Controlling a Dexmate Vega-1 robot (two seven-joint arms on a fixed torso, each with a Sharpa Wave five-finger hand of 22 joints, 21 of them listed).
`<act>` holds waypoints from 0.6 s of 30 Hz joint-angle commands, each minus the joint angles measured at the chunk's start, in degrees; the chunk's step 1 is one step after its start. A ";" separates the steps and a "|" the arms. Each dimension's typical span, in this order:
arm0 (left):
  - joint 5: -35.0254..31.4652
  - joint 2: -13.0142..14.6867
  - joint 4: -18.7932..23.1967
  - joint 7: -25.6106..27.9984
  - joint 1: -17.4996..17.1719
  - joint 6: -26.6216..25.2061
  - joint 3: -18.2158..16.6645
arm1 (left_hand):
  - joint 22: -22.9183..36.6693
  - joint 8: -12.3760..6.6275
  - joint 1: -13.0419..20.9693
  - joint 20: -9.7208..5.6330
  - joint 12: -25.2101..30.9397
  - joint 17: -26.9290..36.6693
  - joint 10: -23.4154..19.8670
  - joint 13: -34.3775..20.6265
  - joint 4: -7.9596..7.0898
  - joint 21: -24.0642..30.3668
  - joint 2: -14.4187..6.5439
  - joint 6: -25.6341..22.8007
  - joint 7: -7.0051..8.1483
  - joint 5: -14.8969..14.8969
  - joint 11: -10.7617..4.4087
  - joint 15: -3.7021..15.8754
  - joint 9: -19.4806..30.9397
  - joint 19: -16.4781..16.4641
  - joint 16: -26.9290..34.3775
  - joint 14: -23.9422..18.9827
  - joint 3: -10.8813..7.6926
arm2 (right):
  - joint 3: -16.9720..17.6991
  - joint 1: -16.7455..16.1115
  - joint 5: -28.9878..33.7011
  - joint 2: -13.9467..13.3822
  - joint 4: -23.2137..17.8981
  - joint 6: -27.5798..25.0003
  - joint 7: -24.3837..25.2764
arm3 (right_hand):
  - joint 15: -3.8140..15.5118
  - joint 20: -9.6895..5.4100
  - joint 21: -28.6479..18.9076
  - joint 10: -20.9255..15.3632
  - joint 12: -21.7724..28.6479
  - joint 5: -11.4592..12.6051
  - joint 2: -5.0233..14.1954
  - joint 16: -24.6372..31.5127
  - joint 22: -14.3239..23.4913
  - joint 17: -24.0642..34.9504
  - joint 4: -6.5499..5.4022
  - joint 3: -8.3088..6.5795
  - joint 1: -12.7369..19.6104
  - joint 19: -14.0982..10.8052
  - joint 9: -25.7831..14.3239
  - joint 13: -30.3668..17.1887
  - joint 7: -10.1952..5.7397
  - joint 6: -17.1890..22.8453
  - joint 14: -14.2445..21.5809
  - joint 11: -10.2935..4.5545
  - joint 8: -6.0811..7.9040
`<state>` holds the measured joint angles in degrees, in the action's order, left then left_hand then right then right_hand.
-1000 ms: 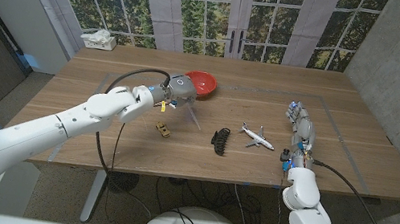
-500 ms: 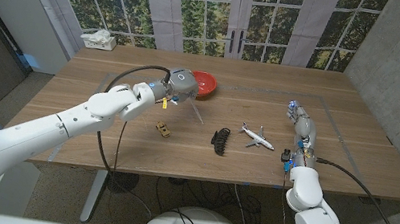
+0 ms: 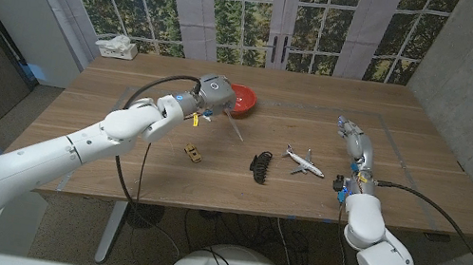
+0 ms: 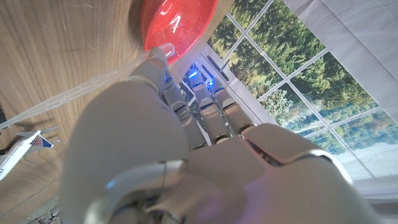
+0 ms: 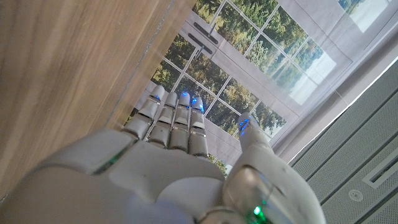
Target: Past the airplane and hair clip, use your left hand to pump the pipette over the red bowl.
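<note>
Clear plastic, the pipette was gripped in the left hand, its thin tip slanting down toward the table just beside the red bowl, not over it. A squeeze there would probably drip onto the wood; the tip needed to be carried across the rim first. The airplane and hair clip lay nearer the robot. The right hand held nothing, fingers extended.

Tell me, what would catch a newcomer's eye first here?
Probably the left robot hand holding a clear pipette slanted down beside the red bowl at the table's far side. Nearer lie a toy airplane and a black hair clip, with the right robot hand idle nearby.
</note>
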<state>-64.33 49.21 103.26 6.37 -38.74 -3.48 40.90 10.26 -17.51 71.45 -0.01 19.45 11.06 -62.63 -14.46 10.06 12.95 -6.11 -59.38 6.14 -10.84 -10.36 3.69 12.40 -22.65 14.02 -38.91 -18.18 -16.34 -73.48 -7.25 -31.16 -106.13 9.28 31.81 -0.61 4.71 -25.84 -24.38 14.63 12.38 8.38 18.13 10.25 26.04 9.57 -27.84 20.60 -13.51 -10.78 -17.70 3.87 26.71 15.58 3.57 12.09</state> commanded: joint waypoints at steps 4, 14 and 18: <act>-0.98 -0.69 0.22 2.98 -0.03 -1.68 -0.34 | 0.28 -0.13 0.55 -0.05 0.35 0.29 -2.51 -2.21 -0.15 0.08 -0.05 -0.36 0.13 -0.19 -1.91 10.06 0.22 -0.63 -0.09 -0.69 0.26 | -1.55 -0.76 6.06 -4.13 -9.01 -12.55 1.52 | 0.66 0.03 0.06 -0.60 0.42 0.11 0.05 0.36 0.16 -0.04 -0.19 -0.05 0.22 -0.69 -0.30 -0.29 -0.35 0.67 0.32 -0.75 0.24; -1.54 -1.24 -0.22 4.99 0.88 -1.50 -0.06 | 0.29 -0.17 0.58 -0.21 0.23 0.30 -2.46 -2.22 -0.19 0.05 -0.04 -0.48 0.21 -0.21 -1.90 10.07 0.26 -0.68 -0.18 -0.79 0.37 | -2.94 -0.30 8.40 -5.96 -11.93 -16.30 0.77 | 1.16 -0.12 0.22 -0.76 0.39 0.23 0.05 0.42 0.14 -0.08 0.01 -0.27 0.98 -0.82 -0.32 -0.36 -0.76 0.79 0.44 -1.33 0.23; -1.64 -1.32 -0.31 5.49 1.19 -1.35 0.01 | 0.29 -0.18 0.59 -0.21 0.25 0.30 -2.53 -2.30 -0.21 0.03 -0.05 -0.49 0.23 -0.21 -1.90 10.07 0.27 -0.69 -0.23 -0.83 0.42 | -3.45 0.12 9.10 -6.46 -12.53 -17.29 0.36 | 1.14 -0.15 0.26 -0.75 0.36 0.26 0.05 0.41 0.14 -0.09 0.05 -0.32 1.19 -0.85 -0.32 -0.38 -0.86 0.79 0.42 -1.36 0.21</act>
<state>-65.36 48.30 103.29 9.85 -38.36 -4.83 40.68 10.25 -17.51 71.43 -0.31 19.52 11.06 -62.63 -14.46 9.84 12.95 -6.09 -59.38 6.14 -10.84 -10.36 3.99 12.38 -22.96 14.02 -39.22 -17.94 -18.23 -74.02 -0.76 -35.48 -115.06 -3.78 32.78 0.22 4.29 -25.63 -25.07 14.85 12.38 8.81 18.12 10.25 25.75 9.57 -27.84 21.39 -13.92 -10.78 -17.98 3.36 27.22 15.98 2.43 12.09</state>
